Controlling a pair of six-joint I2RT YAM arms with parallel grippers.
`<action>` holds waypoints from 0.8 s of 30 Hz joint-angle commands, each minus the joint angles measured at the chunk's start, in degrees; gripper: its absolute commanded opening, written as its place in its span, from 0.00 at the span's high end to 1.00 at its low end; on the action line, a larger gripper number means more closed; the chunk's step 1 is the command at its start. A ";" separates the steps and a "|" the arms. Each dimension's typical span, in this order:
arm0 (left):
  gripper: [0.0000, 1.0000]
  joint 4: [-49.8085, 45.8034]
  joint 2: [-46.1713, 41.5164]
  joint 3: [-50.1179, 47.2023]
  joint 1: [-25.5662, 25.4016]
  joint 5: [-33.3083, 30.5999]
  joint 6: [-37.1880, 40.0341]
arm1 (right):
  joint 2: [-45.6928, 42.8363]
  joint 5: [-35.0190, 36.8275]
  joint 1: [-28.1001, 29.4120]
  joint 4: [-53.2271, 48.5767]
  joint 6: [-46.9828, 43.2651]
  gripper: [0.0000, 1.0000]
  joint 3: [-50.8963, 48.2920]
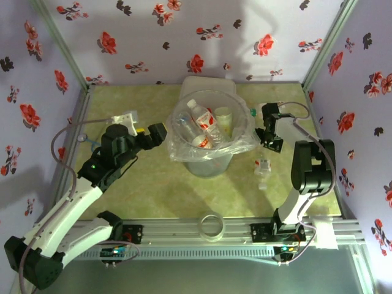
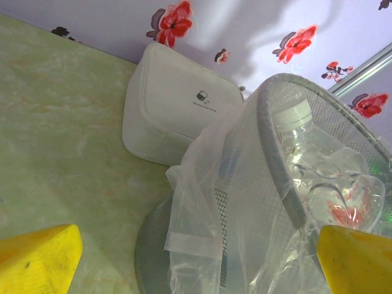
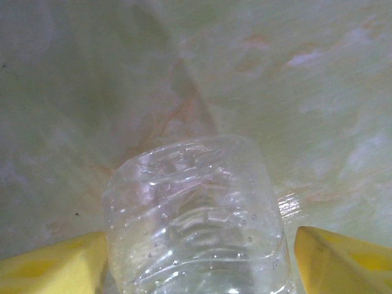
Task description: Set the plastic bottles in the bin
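The left tool [image 1: 159, 135] gapes empty just left of the bin [image 1: 208, 164] in the centre of the top view, bottles [image 1: 203, 121] inside, while the right tool [image 3: 202, 245] flanks a clear bottle [image 3: 196, 208], grip unclear.

The white box [image 2: 177, 110] carries tiny unreadable print

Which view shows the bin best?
Top external: the whole bin shows from above, with bottles inside. The left wrist sees its mesh wall, rim and bag close up, cropped by the frame.
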 commanded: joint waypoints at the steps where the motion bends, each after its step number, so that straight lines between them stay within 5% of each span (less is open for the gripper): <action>1: 0.01 -1.10 -0.51 0.62 0.46 -0.84 0.78 | -1.12 0.78 -0.24 -1.16 -0.24 0.32 1.99; 14: 0.01 -1.42 0.44 3.39 0.48 1.31 0.22 | -20.15 8.84 -0.37 -12.66 -3.75 0.44 12.34; 24: 0.02 2.96 2.97 5.79 0.42 7.68 -2.36 | -36.51 1.40 -0.25 -3.55 -6.64 0.52 26.59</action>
